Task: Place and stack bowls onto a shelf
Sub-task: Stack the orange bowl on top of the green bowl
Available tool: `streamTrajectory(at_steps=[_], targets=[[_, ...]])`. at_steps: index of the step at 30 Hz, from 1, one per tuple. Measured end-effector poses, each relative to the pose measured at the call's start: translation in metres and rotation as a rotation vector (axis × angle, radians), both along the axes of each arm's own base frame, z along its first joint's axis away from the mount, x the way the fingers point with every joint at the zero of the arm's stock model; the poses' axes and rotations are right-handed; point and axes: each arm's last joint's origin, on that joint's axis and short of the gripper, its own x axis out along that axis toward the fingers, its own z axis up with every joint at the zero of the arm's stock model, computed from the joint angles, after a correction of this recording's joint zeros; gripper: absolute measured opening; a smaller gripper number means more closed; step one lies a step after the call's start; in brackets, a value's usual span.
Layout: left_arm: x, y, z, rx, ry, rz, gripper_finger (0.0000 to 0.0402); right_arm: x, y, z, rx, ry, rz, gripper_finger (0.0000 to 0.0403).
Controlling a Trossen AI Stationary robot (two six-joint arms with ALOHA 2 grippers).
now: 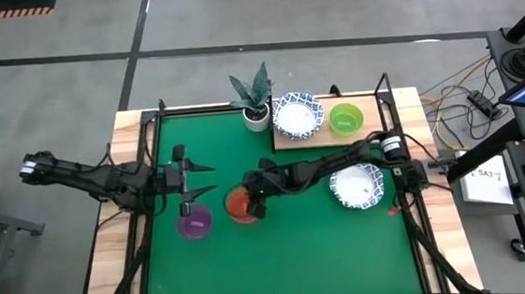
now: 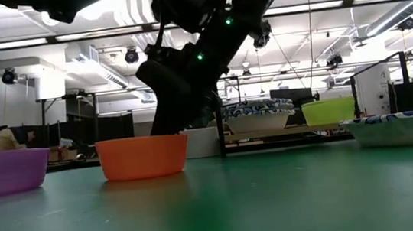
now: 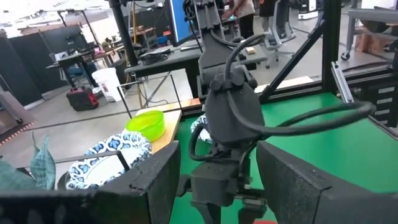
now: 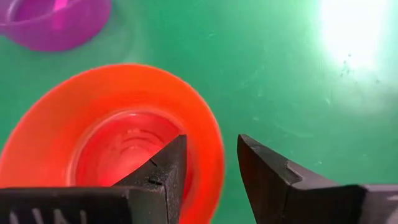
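A red bowl (image 1: 239, 206) stands upright on the green mat (image 1: 299, 257), with a purple bowl (image 1: 194, 224) to its left. My right gripper (image 4: 211, 155) is open, low over the red bowl's right rim. My left gripper (image 1: 204, 178) is open and empty, above the mat just beyond the purple bowl. The pale wooden shelf (image 1: 323, 138) at the far edge bears white blue-rimmed bowls (image 1: 296, 114) and a green bowl (image 1: 346, 118). Another white blue-rimmed bowl (image 1: 357, 185) sits on the mat at the right. My right gripper points down with the red bowl's rim (image 4: 214, 163) between its fingers, one finger (image 4: 165, 168) inside the bowl and one outside. I cannot tell whether either finger touches the rim. The bowl stands on the mat (image 2: 142, 158).
A small white plant pot (image 1: 256, 115) with a spiky plant stands left of the shelf. Black frame posts stand at the mat's far corners (image 1: 384, 86). Open mat lies toward the near edge. People and furniture show in the room beyond the table.
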Motion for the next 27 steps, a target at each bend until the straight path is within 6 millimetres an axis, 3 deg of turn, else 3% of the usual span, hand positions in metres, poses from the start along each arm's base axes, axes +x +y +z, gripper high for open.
streamTrajectory(at_steps=[9,18,22,27], targets=[[0.002,0.000,-0.001,0.002,0.009,0.000,0.0194,0.000,-0.005,-0.001,0.000,0.000,-0.013,0.0132],[0.002,0.000,-0.001,0.002,0.009,0.000,0.0194,0.003,-0.005,-0.027,-0.001,0.052,-0.011,0.0127],[0.002,0.000,-0.001,0.002,0.010,-0.001,0.0194,0.003,-0.005,-0.028,0.002,0.061,-0.008,0.0098],[0.002,-0.001,-0.002,0.002,0.011,0.000,0.0194,0.002,-0.004,-0.024,0.009,0.054,0.011,0.0027]])
